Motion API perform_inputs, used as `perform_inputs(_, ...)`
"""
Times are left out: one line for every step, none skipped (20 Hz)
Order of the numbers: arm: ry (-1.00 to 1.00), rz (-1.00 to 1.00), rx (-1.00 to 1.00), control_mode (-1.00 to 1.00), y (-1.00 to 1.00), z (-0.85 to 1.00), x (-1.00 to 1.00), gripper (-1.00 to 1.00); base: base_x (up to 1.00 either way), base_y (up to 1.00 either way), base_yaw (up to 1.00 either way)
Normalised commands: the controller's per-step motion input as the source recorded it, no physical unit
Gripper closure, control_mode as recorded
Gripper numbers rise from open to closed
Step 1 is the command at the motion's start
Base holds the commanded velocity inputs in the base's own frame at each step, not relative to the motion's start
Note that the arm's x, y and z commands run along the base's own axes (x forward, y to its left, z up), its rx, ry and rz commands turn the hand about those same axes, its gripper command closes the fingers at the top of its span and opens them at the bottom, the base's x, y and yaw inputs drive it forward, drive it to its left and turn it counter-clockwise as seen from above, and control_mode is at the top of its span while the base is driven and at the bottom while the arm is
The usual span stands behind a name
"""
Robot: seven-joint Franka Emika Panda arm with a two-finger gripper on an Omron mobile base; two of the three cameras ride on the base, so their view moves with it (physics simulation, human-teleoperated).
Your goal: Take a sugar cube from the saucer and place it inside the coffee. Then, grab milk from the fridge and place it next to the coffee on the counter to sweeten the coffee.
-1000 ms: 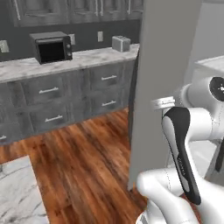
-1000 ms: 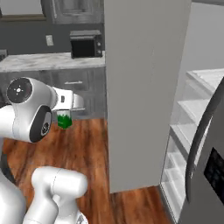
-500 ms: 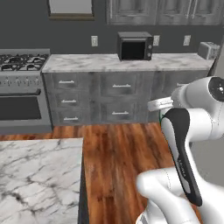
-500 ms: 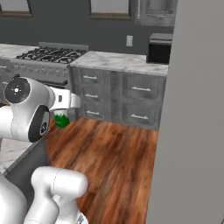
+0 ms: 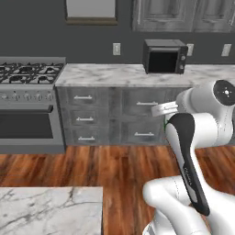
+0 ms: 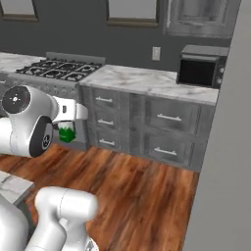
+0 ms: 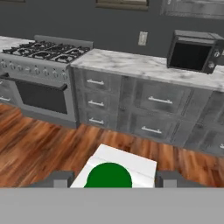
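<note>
Base has swung round since 1 s ago: fridge gone from left view, stove (image 5: 27, 73) & microwave (image 5: 164, 56) now ahead. Milk (image 7: 114, 171) sits between gripper (image 7: 114, 179) tips, jaws clamped on it. Carry leg on; counter drop-off next.

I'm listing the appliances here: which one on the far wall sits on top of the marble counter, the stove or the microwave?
The black microwave stands on the counter; the stove is floor-standing, left of that counter.

A glossy white arm (image 5: 202, 124) of rounded, bulbous segments is seen, a black strip inlaid along one link, round dark grey caps set on its joints.
</note>
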Motion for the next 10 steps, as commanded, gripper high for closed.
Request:
perform_inputs(0.00, 0.00, 0.00, 1.00, 0.00, 0.00, 0.00, 1.00, 1.00, 0.00, 0.28)
perform_inputs(0.00, 0.00, 0.00, 1.00, 0.00, 0.00, 0.00, 1.00, 1.00, 0.00, 0.28)
perform_inputs(0.00, 0.00, 0.00, 1.00, 0.00, 0.00, 0.00, 1.00, 1.00, 0.00, 0.29)
perform_inputs(0.00, 0.00, 0.00, 1.00, 0.00, 0.00, 0.00, 1.00, 1.00, 0.00, 0.29)
perform_inputs(0.00, 0.00, 0.00, 1.00, 0.00, 0.00, 0.00, 1.00, 1.00, 0.00, 0.30)
perform_inputs(0.00, 0.00, 0.00, 1.00, 0.00, 0.00, 0.00, 1.00, 1.00, 0.00, 0.33)
perform_inputs(0.00, 0.00, 0.00, 1.00, 0.00, 0.00, 0.00, 1.00, 1.00, -0.04, 0.39)
perform_inputs(0.00, 0.00, 0.00, 1.00, 0.00, 0.00, 0.00, 1.00, 1.00, -0.09, 0.49)
perform_inputs(0.00, 0.00, 0.00, 1.00, 0.00, 0.00, 0.00, 1.00, 1.00, -0.16, 0.55)
perform_inputs(0.00, 0.00, 0.00, 1.00, 0.00, 0.00, 0.00, 1.00, 1.00, -0.24, 0.64)
